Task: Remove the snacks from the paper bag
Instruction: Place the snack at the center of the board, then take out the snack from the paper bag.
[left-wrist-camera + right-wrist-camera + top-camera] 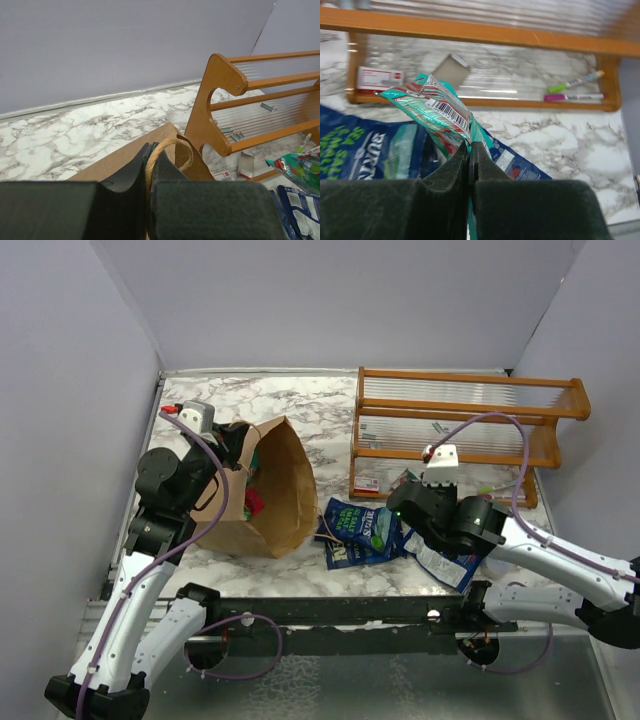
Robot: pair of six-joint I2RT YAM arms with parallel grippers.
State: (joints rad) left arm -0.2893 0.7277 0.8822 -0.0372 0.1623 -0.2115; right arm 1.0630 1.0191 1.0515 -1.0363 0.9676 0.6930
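Note:
The brown paper bag (280,490) lies tipped on the marble table, its mouth toward my right arm. Red and green snacks (254,502) show inside it. My left gripper (232,448) (150,152) is shut on the bag's twisted-paper handle (167,145) at the rim. My right gripper (402,512) (471,147) is shut on a teal snack packet (437,107) (295,167), held well above the table. Dark blue snack packets (355,535) (355,150) lie flat beside the bag, and another (440,562) (520,162) lies under my right arm.
An orange-brown wooden rack (460,430) stands at the back right, close behind my right gripper. It holds a small red-and-white packet (379,77), a grey card (451,69) and two markers (575,82). Grey walls enclose the table on three sides.

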